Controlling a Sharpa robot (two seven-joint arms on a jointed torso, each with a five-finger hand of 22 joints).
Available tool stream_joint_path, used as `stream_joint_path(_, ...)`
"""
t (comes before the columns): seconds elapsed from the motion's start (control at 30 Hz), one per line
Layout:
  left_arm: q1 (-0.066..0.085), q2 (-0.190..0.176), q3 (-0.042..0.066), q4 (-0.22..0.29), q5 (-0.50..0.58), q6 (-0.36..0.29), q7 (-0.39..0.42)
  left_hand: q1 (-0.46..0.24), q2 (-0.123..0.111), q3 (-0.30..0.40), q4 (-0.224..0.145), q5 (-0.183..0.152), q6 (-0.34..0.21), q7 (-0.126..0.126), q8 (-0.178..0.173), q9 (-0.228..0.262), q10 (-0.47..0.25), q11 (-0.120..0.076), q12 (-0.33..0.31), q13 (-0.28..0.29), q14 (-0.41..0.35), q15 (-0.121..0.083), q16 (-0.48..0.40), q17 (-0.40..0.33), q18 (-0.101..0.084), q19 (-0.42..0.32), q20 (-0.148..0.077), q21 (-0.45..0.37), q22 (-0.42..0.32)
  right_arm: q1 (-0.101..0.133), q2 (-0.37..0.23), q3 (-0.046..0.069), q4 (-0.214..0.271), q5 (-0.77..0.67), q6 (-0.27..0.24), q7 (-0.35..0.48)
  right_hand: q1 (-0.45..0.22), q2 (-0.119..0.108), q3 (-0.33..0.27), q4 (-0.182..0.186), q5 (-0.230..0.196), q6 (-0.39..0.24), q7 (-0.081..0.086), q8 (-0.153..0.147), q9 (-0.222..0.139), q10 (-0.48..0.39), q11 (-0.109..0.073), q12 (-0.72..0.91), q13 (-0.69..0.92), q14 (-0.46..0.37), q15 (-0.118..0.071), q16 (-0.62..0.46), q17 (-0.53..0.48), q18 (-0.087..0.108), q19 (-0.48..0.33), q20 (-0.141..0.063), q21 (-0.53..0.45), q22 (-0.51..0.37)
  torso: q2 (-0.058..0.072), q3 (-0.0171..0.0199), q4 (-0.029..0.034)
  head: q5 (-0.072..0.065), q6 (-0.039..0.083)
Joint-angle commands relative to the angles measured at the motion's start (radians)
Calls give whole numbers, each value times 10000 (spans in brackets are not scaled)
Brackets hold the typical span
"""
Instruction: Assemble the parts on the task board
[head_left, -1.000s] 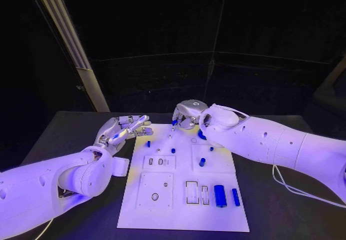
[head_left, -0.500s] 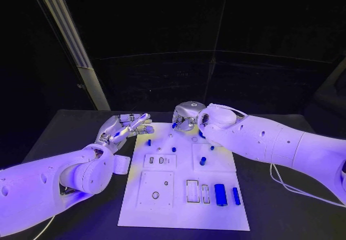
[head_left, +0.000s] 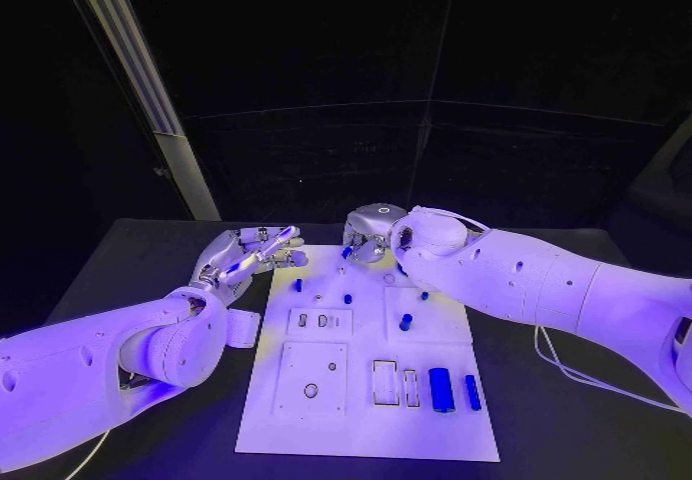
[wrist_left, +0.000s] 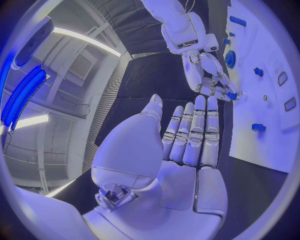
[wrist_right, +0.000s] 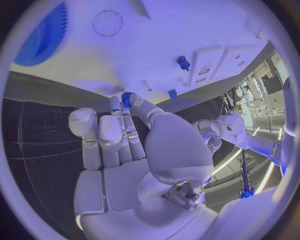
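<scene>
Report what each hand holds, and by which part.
The right hand pinches a small blue gear at its toothed rim between fingertips. The left hand holds nothing, fingers extended.

The right hand (wrist_right: 125, 145) hovers before the white task board (wrist_right: 187, 30), pinching a small blue gear (wrist_right: 127, 97) between the thumb and a fingertip, just off the board's edge. On the board lie a large blue gear (wrist_right: 42, 37), a dashed circle outline (wrist_right: 107, 22), two small blue pegs (wrist_right: 182, 62) (wrist_right: 172, 93) and a raised panel with slots (wrist_right: 209, 62). Beyond the board's edge, the left hand (wrist_right: 212, 131) hangs over the black table (wrist_right: 44, 130) with fingers spread.
</scene>
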Motion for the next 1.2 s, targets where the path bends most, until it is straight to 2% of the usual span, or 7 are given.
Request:
stream_joint_path(0.03,24,11,7,3,-61,139,30,124,-11,-17,-54,-5,14,20,-44,-5,30,50,-61,0,-23,72,-51,16,137,15,61,-52,-17,2,68,-3,-47,-132,83,-74,-5,-96,-5,91,29,-9,23,-49,3,-69,57,-36,-17,55,-50,48,-14,-199,-5,12,20,-21,5,-1,4,-5,3)
stream_joint_path(0.47,38,10,7,-2,-61,158,-2,149,-3,-8,-94,-7,27,14,-54,-4,43,45,-73,2,-17,71,-72,21,138,19,62,-62,-28,2,173,-4,-152,-148,-9,-95,22,-572,-70,427,-40,-915,255,-80,-53,-990,319,-39,-27,-95,159,-185,-483,-139,-279,209,-156,-385,8,0,-15,16,-1)
stream_joint_path(0.57,41,7,6,-3,-61,161,-11,149,-3,-8,-94,-7,27,14,-54,-4,43,45,-73,2,-17,71,-72,21,138,19,62,-62,-28,2,136,-5,-115,-150,-182,-90,27,-767,-290,540,-62,-1521,305,-98,-75,-1338,391,-37,-23,-190,222,-391,-845,-85,-466,280,-316,-694,7,-1,-17,19,2)
stream_joint_path(0.7,43,-10,6,-3,-61,172,-23,149,-3,-8,-94,-7,27,14,-54,-4,43,45,-73,2,-17,71,-72,21,138,19,62,-62,-28,2,-126,-5,148,-150,-566,-90,108,-916,-778,731,-119,-2169,413,-87,-58,-1577,472,2,17,-228,296,-523,-1062,-56,-564,357,-417,-864,-1,10,-13,17,17)
stream_joint_path(0.8,43,-38,6,8,-61,184,-27,149,-3,-8,-94,-7,27,14,-54,-4,43,45,-73,2,-17,71,-72,21,138,19,62,-62,-28,1,-623,-4,639,-77,-908,-107,190,-892,-897,785,-75,-2075,414,-47,-28,-1516,468,42,41,-212,293,-502,-1030,-58,-545,368,-405,-844,-6,7,-27,27,37)
stream_joint_path(1.0,43,-136,4,37,-61,208,-35,152,-2,-7,-103,-7,28,12,-58,-4,44,45,-77,2,-17,72,-78,22,138,19,62,-64,-31,1,-2014,-8,1954,901,-1245,-256,236,-794,-1010,1066,558,-1236,172,318,114,198,95,878,421,89,37,201,104,-198,-11,175,104,62,-33,22,-116,60,67)
stream_joint_path(1.2,43,-191,2,29,-61,240,-43,157,-2,-6,-109,-6,30,9,-59,-3,47,44,-78,2,-18,72,-82,22,138,19,62,-66,-33,1,-3266,-14,2962,1996,-807,-727,-475,-1261,-1886,1934,1742,-1041,-241,390,91,1797,-380,2520,1795,299,-380,951,1308,-447,701,-265,816,1381,-57,49,-231,96,112)
